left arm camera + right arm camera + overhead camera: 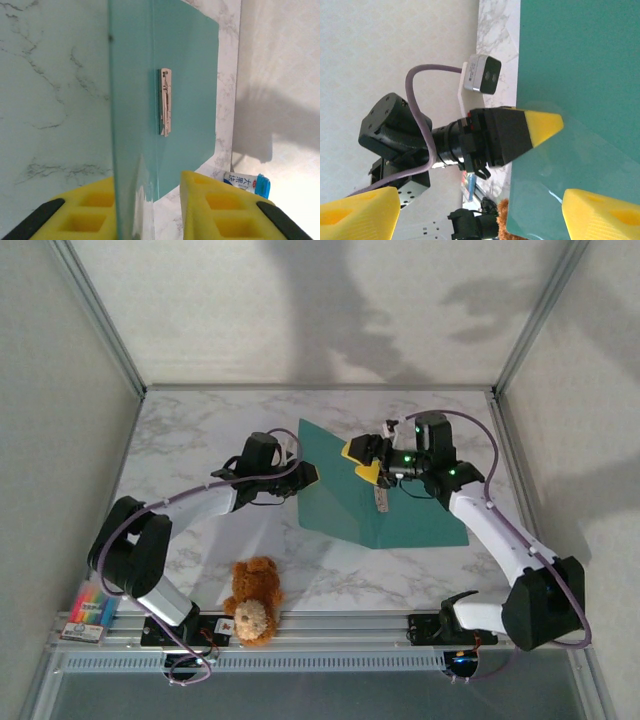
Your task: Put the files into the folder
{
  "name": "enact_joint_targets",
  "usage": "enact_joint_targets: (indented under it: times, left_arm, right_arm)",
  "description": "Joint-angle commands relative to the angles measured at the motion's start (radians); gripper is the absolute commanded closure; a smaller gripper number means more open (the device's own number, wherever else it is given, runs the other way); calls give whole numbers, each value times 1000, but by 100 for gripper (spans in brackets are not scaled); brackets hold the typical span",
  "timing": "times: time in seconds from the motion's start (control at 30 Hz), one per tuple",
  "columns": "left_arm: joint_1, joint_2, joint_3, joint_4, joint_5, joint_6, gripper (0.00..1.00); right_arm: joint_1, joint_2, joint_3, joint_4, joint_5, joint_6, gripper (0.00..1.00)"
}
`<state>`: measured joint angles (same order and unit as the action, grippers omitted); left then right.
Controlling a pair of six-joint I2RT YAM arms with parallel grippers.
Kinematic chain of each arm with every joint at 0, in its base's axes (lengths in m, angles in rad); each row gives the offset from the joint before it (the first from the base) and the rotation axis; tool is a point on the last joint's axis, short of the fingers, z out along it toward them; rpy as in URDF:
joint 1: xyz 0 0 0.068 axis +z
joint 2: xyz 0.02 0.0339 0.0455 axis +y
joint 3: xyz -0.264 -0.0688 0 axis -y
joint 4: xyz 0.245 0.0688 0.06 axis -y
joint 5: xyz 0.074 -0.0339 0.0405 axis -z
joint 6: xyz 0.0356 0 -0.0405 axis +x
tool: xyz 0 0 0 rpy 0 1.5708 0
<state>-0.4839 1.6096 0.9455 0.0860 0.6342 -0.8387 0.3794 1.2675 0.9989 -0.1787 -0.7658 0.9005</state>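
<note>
The teal folder [420, 515] lies open right of the table's middle, with a metal clip [380, 498] on its inner face. Its left cover [335, 480] stands raised and tilted. In the left wrist view, the cover's edge [131, 100] runs between the yellow fingers of my left gripper [147, 210]. It touches the left pad, and a strip of marble shows before the right pad [215, 205]. My right gripper [365, 460] hovers over the folder's upper middle, open and holding nothing, its pads [600, 215] far apart. The white files are out of view.
A brown teddy bear [254, 600] sits at the near edge by the left arm's base. A colourful small box [90, 613] lies at the near left corner. Metal frame posts and pale walls ring the marble table [200, 430].
</note>
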Motion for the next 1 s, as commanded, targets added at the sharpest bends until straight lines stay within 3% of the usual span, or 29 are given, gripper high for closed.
enact_joint_targets:
  times: [0.0, 0.37, 0.7, 0.97]
  left_arm:
    - [12, 49, 21, 21, 23, -5, 75]
    - [14, 202, 164, 48, -6, -13, 87]
    - [43, 343, 287, 41, -20, -8, 93]
    - [79, 360, 297, 0, -25, 37, 94]
  right_arm:
    - [-5, -45, -51, -26, 34, -29, 17]
    - [4, -138, -210, 55, 66, -8, 21]
    - [4, -142, -209, 2, 77, -63, 21]
    - [3, -137, -212, -10, 79, -87, 20]
